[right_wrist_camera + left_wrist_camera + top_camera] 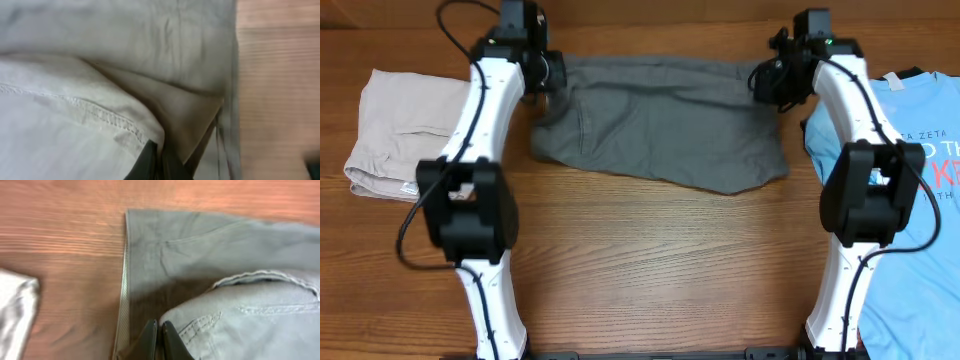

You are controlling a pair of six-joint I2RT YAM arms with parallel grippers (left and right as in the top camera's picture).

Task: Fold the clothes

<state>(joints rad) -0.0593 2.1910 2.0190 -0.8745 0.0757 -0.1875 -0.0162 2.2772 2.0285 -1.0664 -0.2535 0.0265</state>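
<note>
The clothes (660,125), a pair of dark grey shorts, lie spread across the far middle of the table. My left gripper (542,92) is at their left end and my right gripper (770,85) at their right end. In the left wrist view the left gripper (157,327) is shut, with a raised stitched edge of the shorts (235,325) pinched at its tips above the flat layer. In the right wrist view the right gripper (159,150) is shut too, holding a lifted hemmed fold of the shorts (75,125) over the layer beneath.
A beige folded garment (395,125) lies at the far left, its corner also visible in the left wrist view (15,310). A light blue printed T-shirt (920,130) lies at the right edge. The wooden table (660,270) stretches toward the front between the two arms.
</note>
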